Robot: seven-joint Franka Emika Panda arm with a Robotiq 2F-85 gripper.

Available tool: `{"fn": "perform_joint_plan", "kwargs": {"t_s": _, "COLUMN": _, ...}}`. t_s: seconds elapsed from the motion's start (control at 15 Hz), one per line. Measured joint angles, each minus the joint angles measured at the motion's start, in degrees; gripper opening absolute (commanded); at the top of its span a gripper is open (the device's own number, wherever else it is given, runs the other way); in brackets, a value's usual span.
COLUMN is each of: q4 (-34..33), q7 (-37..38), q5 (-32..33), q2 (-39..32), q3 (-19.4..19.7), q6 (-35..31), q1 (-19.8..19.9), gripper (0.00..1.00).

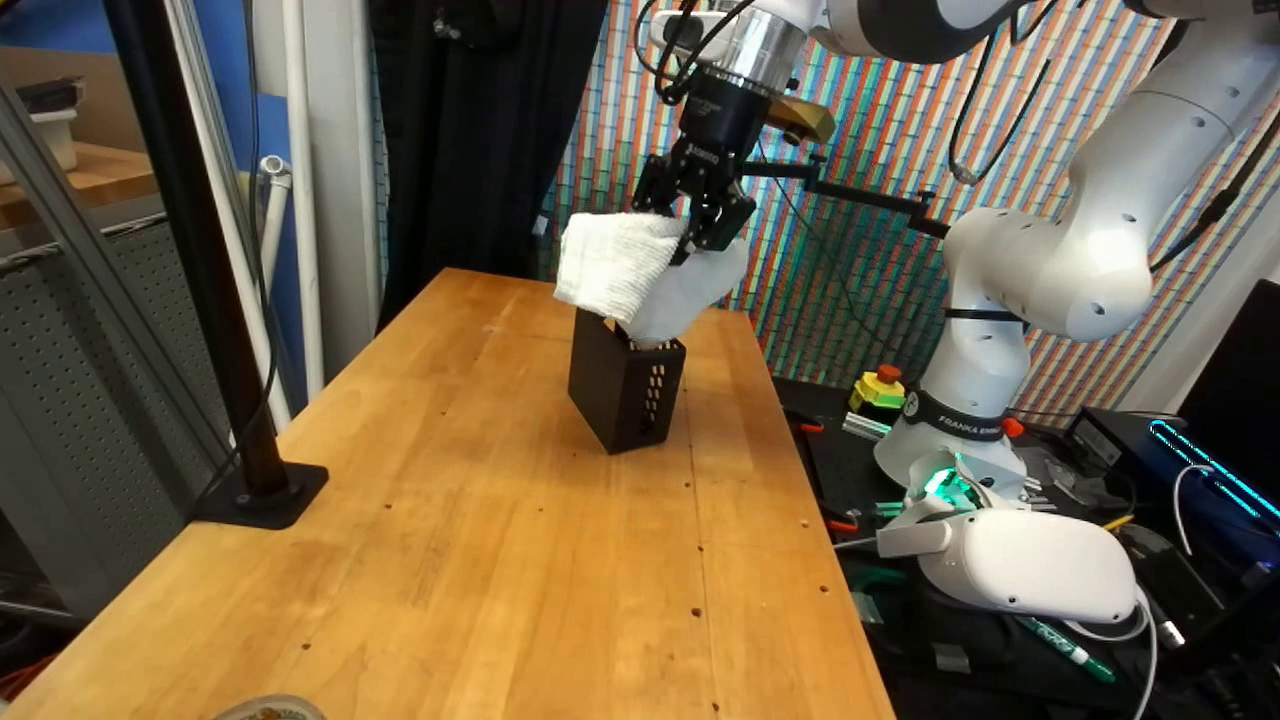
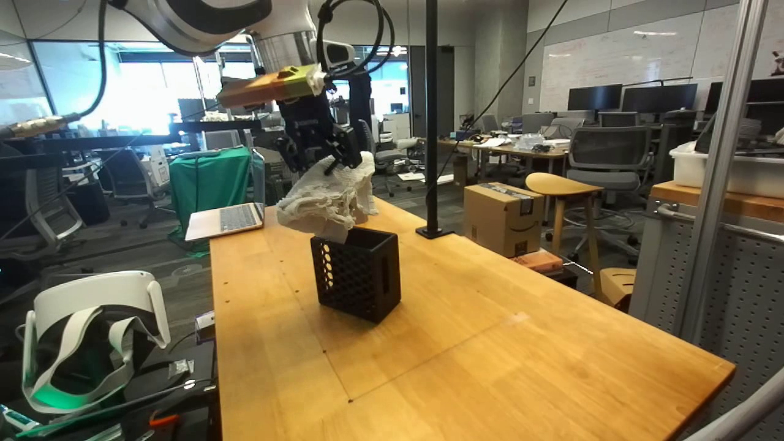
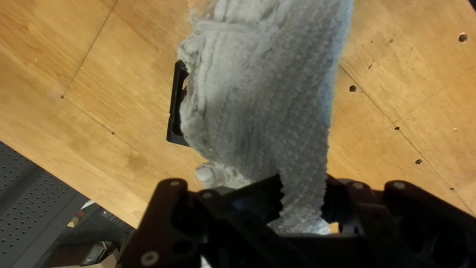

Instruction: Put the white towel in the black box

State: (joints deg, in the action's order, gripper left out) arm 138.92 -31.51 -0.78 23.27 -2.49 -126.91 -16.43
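in an exterior view, the white towel (image 1: 612, 268) hung over the open top of the black box (image 1: 622, 395). the box stood upright on the bench (image 1: 480, 560), toward the far short edge and closer to the long edge by the robot's base (image 1: 955, 440), so i think the arm (image 1: 1060, 255) could reach it well. the arm leaned over that long edge and pointed down at a slant.

in an exterior view, the gripper (image 2: 326, 163) pinched the towel near its top and let it droop, maybe so the low part could go in first. that low part was by the box's rim (image 2: 371, 250); i could not tell if any was inside.

in the wrist view, a thin strip of towel (image 3: 305, 186) was squeezed between the two fingers (image 3: 266, 195). the rest spread past them and hid most of the box. i guess it had to go lower before the fingers let go, or it could snag on the rim.
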Motion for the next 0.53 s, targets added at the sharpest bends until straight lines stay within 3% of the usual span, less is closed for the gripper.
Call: {"fn": "perform_joint_plan", "kwargs": {"t_s": 0.53, "q4": 0.0, "q7": -1.33, "q5": -0.51, "q2": -8.23, "q3": -1.02, "q6": -2.19, "q1": -0.13, "gripper": 0.16}}
